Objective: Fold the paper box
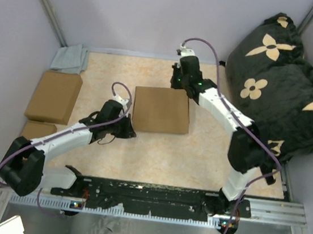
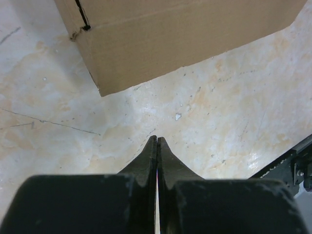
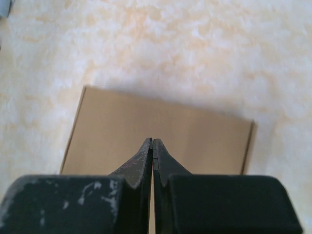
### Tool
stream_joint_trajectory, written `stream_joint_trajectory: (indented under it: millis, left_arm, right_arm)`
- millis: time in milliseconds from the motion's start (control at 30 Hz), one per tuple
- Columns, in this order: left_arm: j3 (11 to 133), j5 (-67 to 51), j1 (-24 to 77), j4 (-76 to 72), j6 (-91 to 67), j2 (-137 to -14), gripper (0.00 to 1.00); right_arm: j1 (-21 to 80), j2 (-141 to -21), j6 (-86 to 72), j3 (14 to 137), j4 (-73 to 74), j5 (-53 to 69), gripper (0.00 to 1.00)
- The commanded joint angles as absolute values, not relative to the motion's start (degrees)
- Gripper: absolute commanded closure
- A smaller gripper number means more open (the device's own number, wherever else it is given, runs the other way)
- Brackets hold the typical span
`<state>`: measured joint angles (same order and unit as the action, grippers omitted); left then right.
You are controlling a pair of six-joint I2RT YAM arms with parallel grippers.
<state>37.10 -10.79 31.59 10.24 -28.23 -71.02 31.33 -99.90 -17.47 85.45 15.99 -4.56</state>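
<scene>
Top external view: the paper box [image 1: 161,110] is sitting closed on the table [image 1: 209,152], lying between the two grippers. The left gripper [image 1: 129,131] is resting low, just off the box's near-left corner, with a small gap showing between them. The right gripper [image 1: 177,84] is hanging at the box's far-right corner. Its fingertips are too small to read here. Well to the left of the left gripper, two smaller brown boxes [image 1: 54,96] are lying by the wall, and a grey cloth [image 1: 70,58] is sitting beyond them. A black flowered cushion [image 1: 280,86] is leaning to the right of the right arm.

Left wrist view: the left gripper [image 2: 157,139] is showing both fingers pressed together with nothing between them. The paper box [image 2: 170,39] is standing ahead of the tips and apart from them, its lower corner slightly to their left. Bare table [image 2: 219,112] is lying between tips and box.

Right wrist view: the right gripper [image 3: 152,141] is likewise closing fully on nothing. Its tips are pointing over the flat top of the paper box [image 3: 161,126]. I cannot tell whether they are touching it. Table [image 3: 170,48] is showing beyond the box's far edge.
</scene>
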Motion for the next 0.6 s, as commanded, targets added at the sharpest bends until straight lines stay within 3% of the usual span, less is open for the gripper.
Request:
stream_joint_trajectory:
  millis: [0,267,367,567]
  left_arm:
    - [36.9,-7.9,33.3,8.1,-27.8,-74.3,1.0]
    - [39.1,-2.2,34.5,3.6,-28.4,-82.0,1.0]
    - [40.1,1.6,35.0,1.0,-29.4,-85.3,1.0]
    - [43.1,11.5,36.5,-3.0,-30.6,-92.1,1.0]
  right_arm:
    - [31.1,-115.0,-13.9,104.0,20.8,-2.6,0.99]
    - [30.7,-140.4,-12.2,135.6,35.8,4.5,0.95]
    - [30.8,-140.8,-11.3,132.4,36.5,8.8,0.93]
    - [32.8,-131.6,-9.8,111.5,30.4,19.7,0.91]
